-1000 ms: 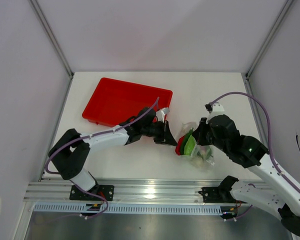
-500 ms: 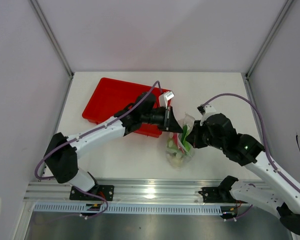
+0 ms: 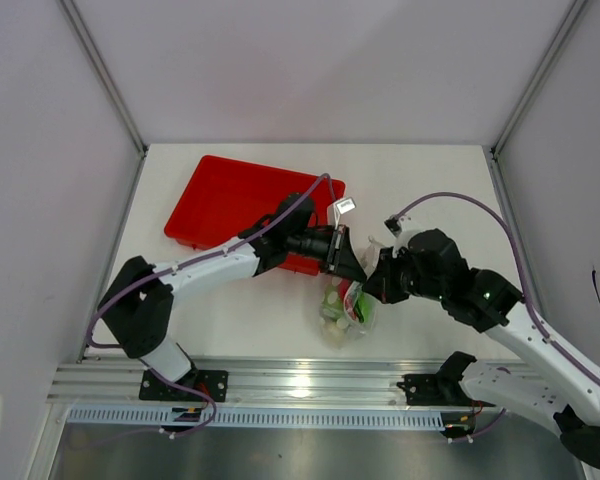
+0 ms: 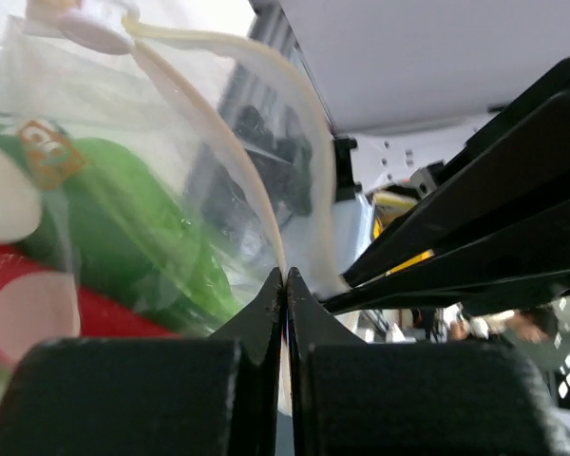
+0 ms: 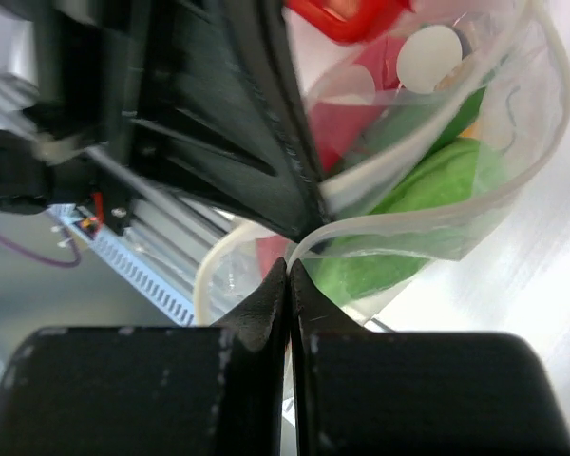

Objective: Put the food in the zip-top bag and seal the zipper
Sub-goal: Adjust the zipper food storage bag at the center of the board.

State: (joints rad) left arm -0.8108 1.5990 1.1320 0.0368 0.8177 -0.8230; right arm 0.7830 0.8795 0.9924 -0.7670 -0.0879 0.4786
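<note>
"Where the two arms meet at lower centre of the overhead frame, what has each claw got?" asks the desk.

"The left gripper (image 3: 352, 268) reaches in from the left and the right gripper (image 3: 376, 280) from the right, tips almost touching. Both sets of jaws are pressed fully together. Each nips the rim of the zip-top bag (image 3: 345, 308), which sags below them toward the near edge of the white table (image 3: 430, 190)."

"Do the close views bear that out?"

"They do. In the right wrist view the black fingers meet at lower centre on the zipper (image 5: 356, 182), a pale strip. Its two sides curve apart toward the upper right. The other claw's dark wedge sits just beside them at upper left. In the left wrist view the fingertips (image 4: 266, 313) close at lower centre on the same strip, which arcs up to the upper left."

"And the food?"

"Inside the bag. A green toy vegetable (image 4: 142, 228) and a red piece (image 4: 85, 318) press against the clear plastic at the left of the left wrist frame."

"Anything else on the table?"

"A red tray (image 3: 230, 200), upper left of the overhead frame, behind the left arm."
</note>
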